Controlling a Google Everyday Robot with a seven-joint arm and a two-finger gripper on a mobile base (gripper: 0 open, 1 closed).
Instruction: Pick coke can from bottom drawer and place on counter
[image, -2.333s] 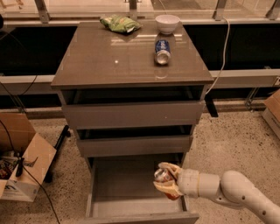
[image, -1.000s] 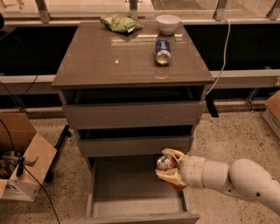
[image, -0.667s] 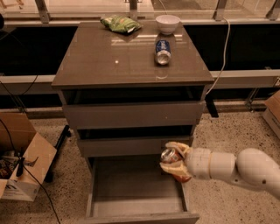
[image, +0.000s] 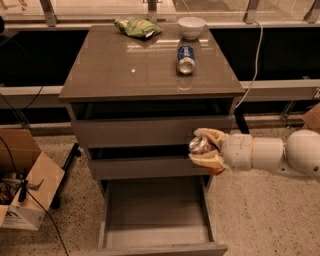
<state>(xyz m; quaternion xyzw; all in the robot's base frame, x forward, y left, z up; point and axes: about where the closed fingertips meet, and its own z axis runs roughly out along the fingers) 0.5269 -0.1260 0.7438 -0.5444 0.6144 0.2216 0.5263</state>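
The tool (image: 196, 145) is closed around the coke can (image: 201, 145) and holds it sideways, its silver end turned to the left. It hangs in front of the right end of the gap between the top drawer (image: 145, 131) and the middle drawer (image: 145, 168). Below and left of the tool, the bottom drawer (image: 155, 212) is pulled out and shows its bare grey floor. Above the tool is the front edge of the surface (image: 125, 70), with a wide bare area up-left. Further up, a blue-and-white can (image: 185, 58) lies near the right edge. A white bowl (image: 192, 27) and a green bag (image: 137, 27) sit at the far edge.
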